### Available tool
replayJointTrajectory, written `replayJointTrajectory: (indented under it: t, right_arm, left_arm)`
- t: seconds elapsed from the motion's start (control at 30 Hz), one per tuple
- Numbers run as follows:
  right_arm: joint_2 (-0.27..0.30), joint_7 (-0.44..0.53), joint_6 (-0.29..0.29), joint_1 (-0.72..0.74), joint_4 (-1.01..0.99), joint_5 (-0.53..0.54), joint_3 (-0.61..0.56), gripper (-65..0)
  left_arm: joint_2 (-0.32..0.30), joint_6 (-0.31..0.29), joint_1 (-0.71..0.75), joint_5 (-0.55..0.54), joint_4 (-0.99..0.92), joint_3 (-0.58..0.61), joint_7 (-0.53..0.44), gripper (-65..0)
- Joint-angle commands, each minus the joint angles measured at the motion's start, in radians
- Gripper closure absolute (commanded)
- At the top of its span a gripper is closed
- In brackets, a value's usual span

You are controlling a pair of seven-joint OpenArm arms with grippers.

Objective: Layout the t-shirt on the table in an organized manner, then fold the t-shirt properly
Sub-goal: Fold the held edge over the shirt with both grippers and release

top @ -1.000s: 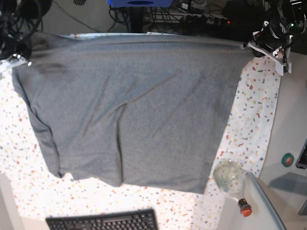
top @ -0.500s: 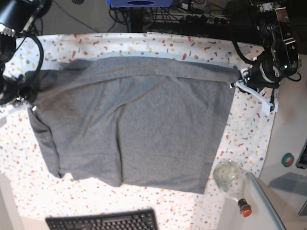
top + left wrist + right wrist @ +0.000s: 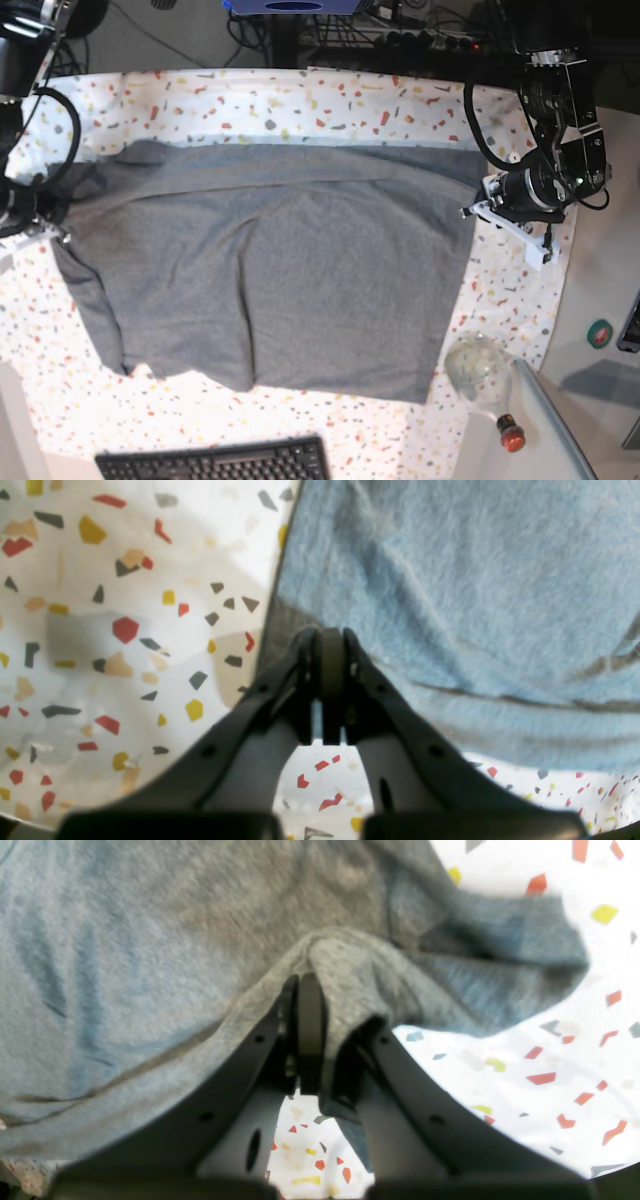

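The t-shirt (image 3: 270, 280) lies spread over the speckled tabletop (image 3: 300, 95), and each far corner of it is pinched by one arm. The left gripper (image 3: 327, 645) has its jaws closed on the cloth edge at the corner, and the right gripper (image 3: 312, 985) has its jaws closed on a bunched fold of the shirt. I judge that the step in hand is the laying out, so both arms should pull the far edge gently apart and lower it together, so that the edge becomes straight and no fold is trapped below. Near the right gripper the cloth is crumpled and needs more smoothing. The release should come only when the cloth rests flat

At the near edge lies a black keyboard (image 3: 215, 462), just beside the hem but not touching it. A round glass bottle (image 3: 480, 375) with a red cap lies near the near corner on the left arm's side, and a pull that way could bring the cloth against it
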Motion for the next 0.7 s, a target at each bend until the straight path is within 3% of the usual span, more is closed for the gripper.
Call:
replayJointTrajectory:
  t: [0.0,0.23,0.67]
  right_arm:
    - [0.018,0.007,-0.002,0.017,0.004,0.01,0.004,0.0]
    - [0.018,0.028,-0.002,0.046,-0.042,0.01,0.004,0.0]
    - [0.036,0.068,-0.002,0.094,-0.125,0.01,0.002,0.0]
  left_arm:
    - [-0.012,0.002,-0.014,-0.007,0.003,-0.004,-0.011,0.0]
    - [-0.009,0.002,-0.029,-0.007,-0.075,-0.002,-0.089,0.0]
    - [-0.013,0.002,-0.04,-0.007,-0.08,-0.005,-0.094,0.0]
